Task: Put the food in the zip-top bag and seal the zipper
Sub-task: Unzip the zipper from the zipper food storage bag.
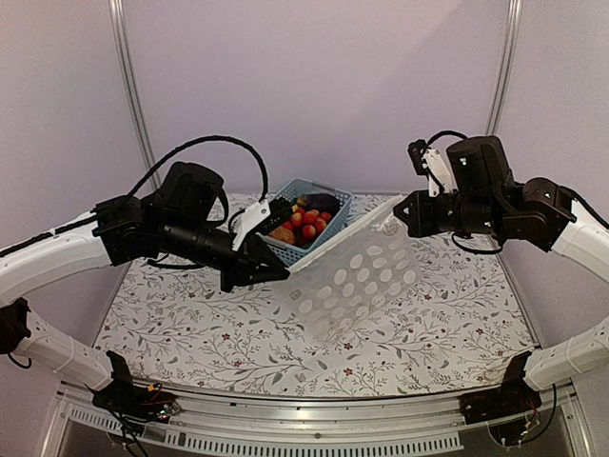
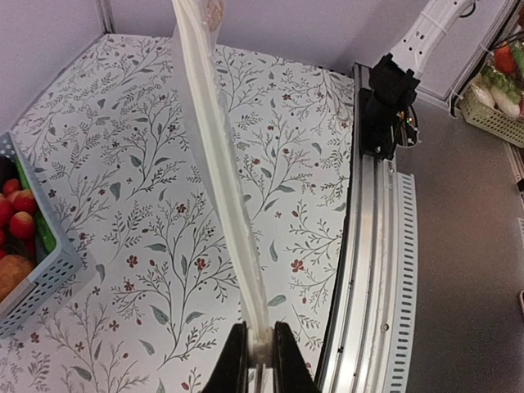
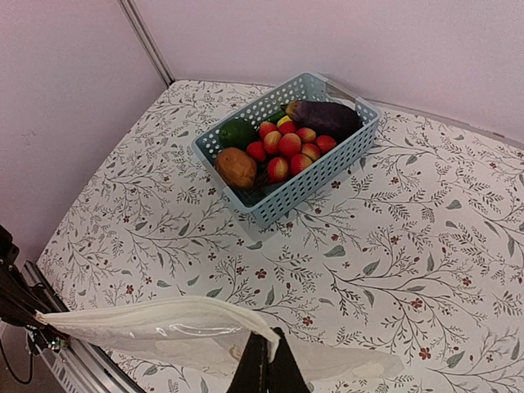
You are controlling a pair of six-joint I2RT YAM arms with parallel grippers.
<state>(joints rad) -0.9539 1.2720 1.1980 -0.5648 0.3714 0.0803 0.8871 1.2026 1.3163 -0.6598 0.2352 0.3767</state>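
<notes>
Top external view first: the zip-top bag (image 1: 357, 276) hangs in the air, stretched between the two arms above the flowered table (image 1: 190, 314). The left gripper (image 1: 274, 270) pinches one end of its upper edge and the right gripper (image 1: 402, 215) pinches the other, so the edge runs taut from one to the other and the rest of the film droops below. Behind it the light-blue basket (image 1: 324, 184) stands on the table with the food (image 1: 306, 222) piled inside. I see nothing inside the bag (only its white dots show against the plastic).

Left wrist view: the jaws are pressed together on the bag's edge, which runs away from them as a thin pale strip. The zipper (image 2: 233, 221) should lie along that strip, though I cannot tell whether it is pressed closed or merely pulled flat. A corner of the basket shows at the left, well apart from the fingers.

Right wrist view: the dark jaws are clamped on a corner of the bag, and the film sags off to the left. Across the table the basket holds a brown potato (image 3: 236, 166), a dark eggplant (image 3: 326, 116), red round pieces and something green.

By my reckoning, the bag is lifted and held, but loading has not begun. Every piece has yet to go in, and the sealing comes after that.
</notes>
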